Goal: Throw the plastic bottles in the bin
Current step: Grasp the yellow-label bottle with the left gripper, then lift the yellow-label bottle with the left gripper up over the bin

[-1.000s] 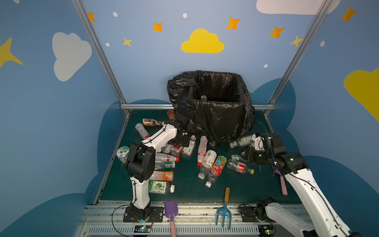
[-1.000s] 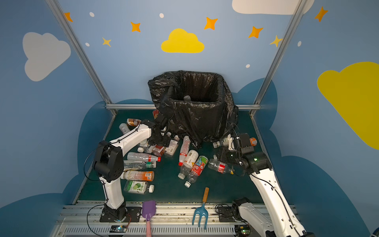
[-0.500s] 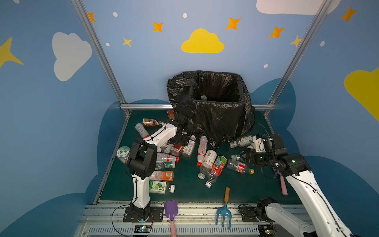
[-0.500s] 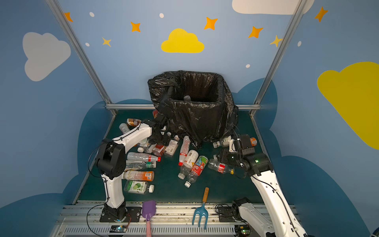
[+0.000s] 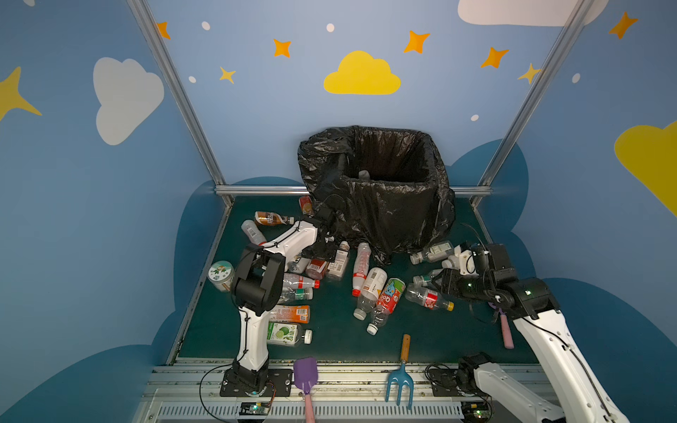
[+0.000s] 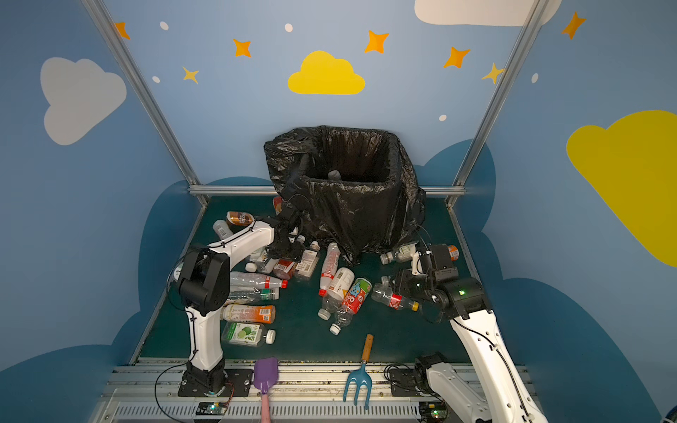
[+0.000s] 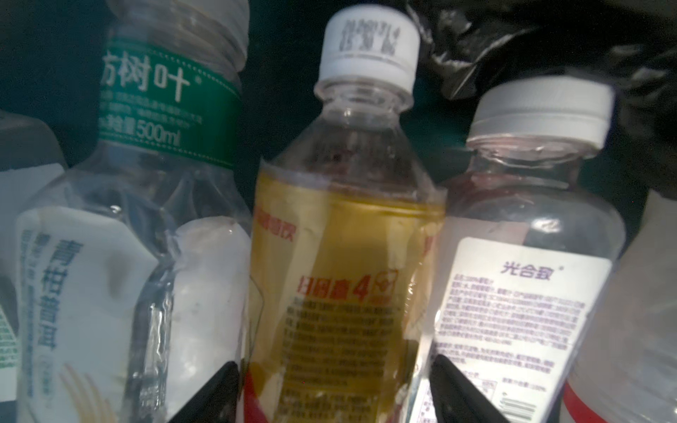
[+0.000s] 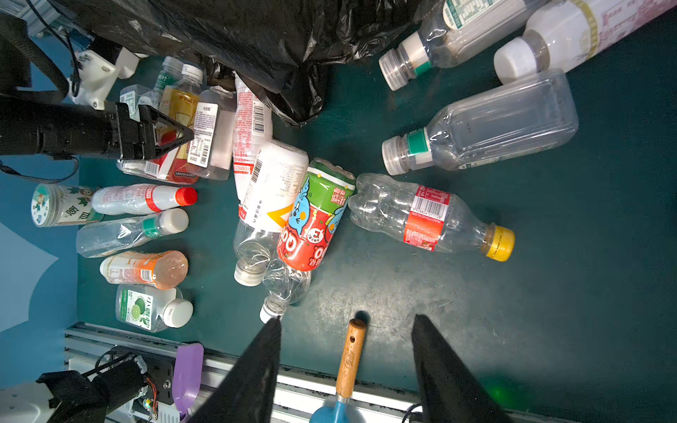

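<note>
Plastic bottles lie scattered on the green mat in front of the bin (image 5: 388, 216) (image 6: 351, 216), which is lined with black plastic; one bottle shows inside it. My left gripper (image 5: 322, 252) (image 6: 282, 252) (image 7: 335, 393) is down in the pile at the bin's left foot. Its fingers (image 7: 219, 395) touch both sides of a yellow-labelled, white-capped bottle (image 7: 340, 256) (image 8: 179, 106) that lies between two other bottles. My right gripper (image 5: 436, 284) (image 6: 397, 282) (image 8: 346, 320) hangs open above the mat with nothing in it, next to a red-labelled bottle with a yellow cap (image 5: 426, 298) (image 8: 425, 216).
A squat round jar (image 5: 221, 274) stands at the left edge. A purple shovel (image 5: 306, 373) and a blue rake (image 5: 401, 377) lie on the front rail. A pink-handled tool (image 5: 505, 329) lies under my right arm. Blue walls close in three sides.
My left gripper's jaws have narrowed onto the yellow-labelled bottle, and its elbow has shifted a little. My right arm has drifted slightly; its jaws stay apart.
</note>
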You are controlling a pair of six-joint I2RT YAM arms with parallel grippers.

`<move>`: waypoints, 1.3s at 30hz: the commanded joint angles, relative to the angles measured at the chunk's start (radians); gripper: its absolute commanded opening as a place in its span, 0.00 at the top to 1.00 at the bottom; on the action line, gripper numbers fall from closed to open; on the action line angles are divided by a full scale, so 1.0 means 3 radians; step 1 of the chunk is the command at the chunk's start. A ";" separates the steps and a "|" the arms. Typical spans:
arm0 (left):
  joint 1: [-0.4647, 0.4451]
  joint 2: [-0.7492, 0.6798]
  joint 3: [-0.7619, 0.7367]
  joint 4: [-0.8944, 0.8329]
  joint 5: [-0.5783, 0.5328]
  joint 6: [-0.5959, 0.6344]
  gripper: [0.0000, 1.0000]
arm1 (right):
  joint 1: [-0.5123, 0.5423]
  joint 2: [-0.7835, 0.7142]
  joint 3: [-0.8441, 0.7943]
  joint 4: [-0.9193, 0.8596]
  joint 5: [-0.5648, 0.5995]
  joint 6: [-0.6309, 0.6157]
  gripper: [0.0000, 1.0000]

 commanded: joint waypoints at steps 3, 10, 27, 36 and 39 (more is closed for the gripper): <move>0.0012 0.0084 -0.0069 0.0043 0.0055 0.0021 0.30 | -0.0031 -0.0099 -0.0048 -0.0147 0.0092 -0.0061 0.42; 0.0015 0.0048 -0.0162 0.0097 0.0099 0.0005 0.42 | -0.0043 -0.0179 -0.0072 -0.0194 0.0146 -0.0064 0.42; 0.0012 -0.0972 -0.0625 -0.0084 0.0258 -0.0260 0.46 | -0.0054 -0.0173 -0.0099 -0.0058 0.0114 0.0024 0.42; 0.0073 -0.1670 -0.0699 -0.0368 0.0212 -0.0422 0.46 | -0.0053 -0.0085 -0.0098 0.0085 0.0035 0.0089 0.43; 0.0152 -0.2010 -0.0685 -0.0457 0.0150 -0.0525 0.46 | -0.0054 -0.0072 -0.0084 0.0102 0.0034 0.0109 0.44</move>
